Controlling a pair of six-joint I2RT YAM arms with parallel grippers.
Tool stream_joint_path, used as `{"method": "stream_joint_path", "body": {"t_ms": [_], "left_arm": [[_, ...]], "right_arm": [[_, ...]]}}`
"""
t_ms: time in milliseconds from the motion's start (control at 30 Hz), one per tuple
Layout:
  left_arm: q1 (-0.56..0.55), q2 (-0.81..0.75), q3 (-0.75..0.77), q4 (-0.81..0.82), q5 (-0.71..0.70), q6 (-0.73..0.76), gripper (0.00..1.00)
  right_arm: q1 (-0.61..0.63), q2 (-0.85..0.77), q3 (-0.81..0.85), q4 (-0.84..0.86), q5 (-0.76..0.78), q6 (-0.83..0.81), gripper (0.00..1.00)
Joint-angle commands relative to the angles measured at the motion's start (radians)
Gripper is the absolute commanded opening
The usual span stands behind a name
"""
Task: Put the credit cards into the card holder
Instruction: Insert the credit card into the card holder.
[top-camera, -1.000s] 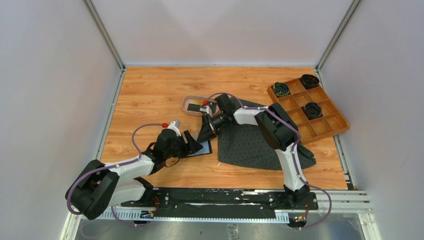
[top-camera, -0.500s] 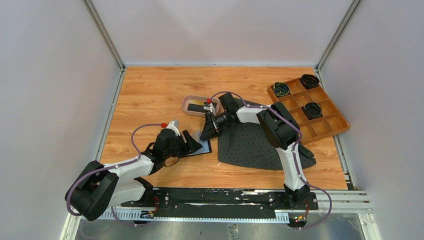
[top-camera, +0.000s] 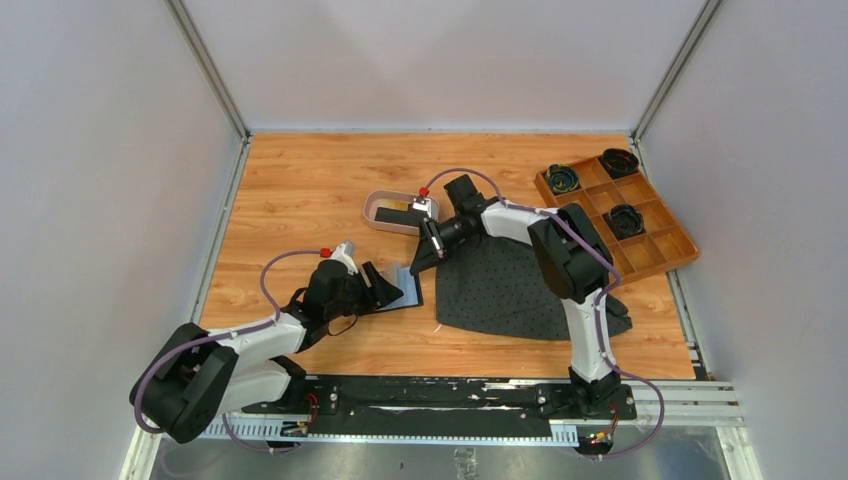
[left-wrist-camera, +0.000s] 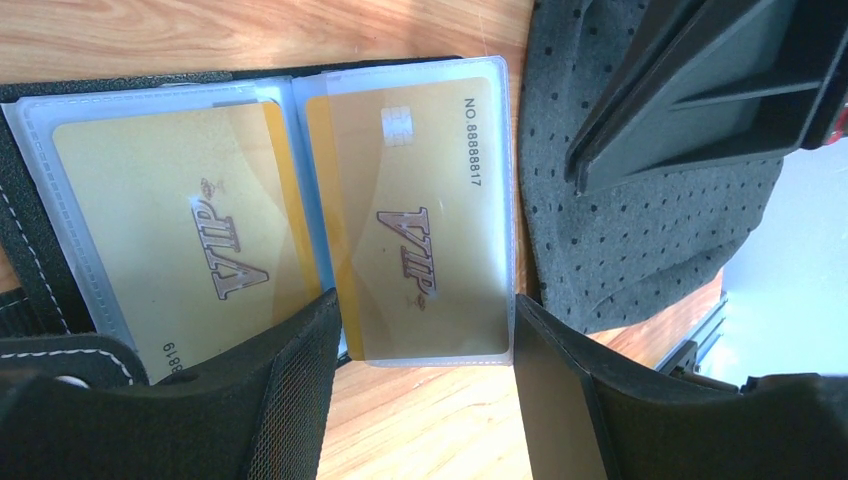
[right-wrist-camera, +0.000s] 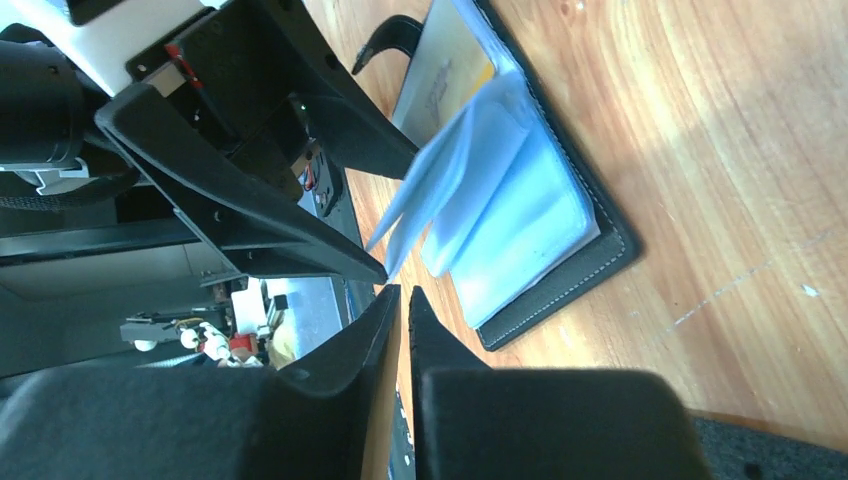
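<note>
The small black bifold card holder (right-wrist-camera: 555, 300) lies open just ahead of both pairs of fingertips, with gold-yellow plastic cards (left-wrist-camera: 415, 220) in its clear sleeves. The left gripper (left-wrist-camera: 425, 320) is part shut, holding the right sleeve with its card by the edges. A dark perforated cloth (left-wrist-camera: 640, 230) lies just beside that sleeve. The right gripper (right-wrist-camera: 402, 292) is all but closed, with nothing visibly held, and points at the fanned sleeves. A pinkish shallow tray (top-camera: 372, 207) with more cards sits just behind it, so the right arm is the nearer one.

Left arm (top-camera: 250, 340) and right arm (top-camera: 575, 260) match: white shells, black joints, black wedge fingers (left-wrist-camera: 270, 400), looping purple cables (top-camera: 268, 278), red caps (top-camera: 324, 252) by wrists; black base rail (top-camera: 430, 392) at 6 o'clock.
</note>
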Motion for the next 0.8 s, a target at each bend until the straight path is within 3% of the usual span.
{"method": "stream_joint_path", "body": {"t_ms": [0,767], "left_arm": [[0.009,-0.017,-0.016,0.014,0.016,0.003,0.62],[0.011,-0.020,-0.023,0.023,0.022,-0.002,0.62]], "right_arm": [[0.021,-0.031,0.032,-0.033,-0.014,-0.046,0.10],[0.090,0.087,0.129,-0.098,0.087,-0.032,0.07]]}}
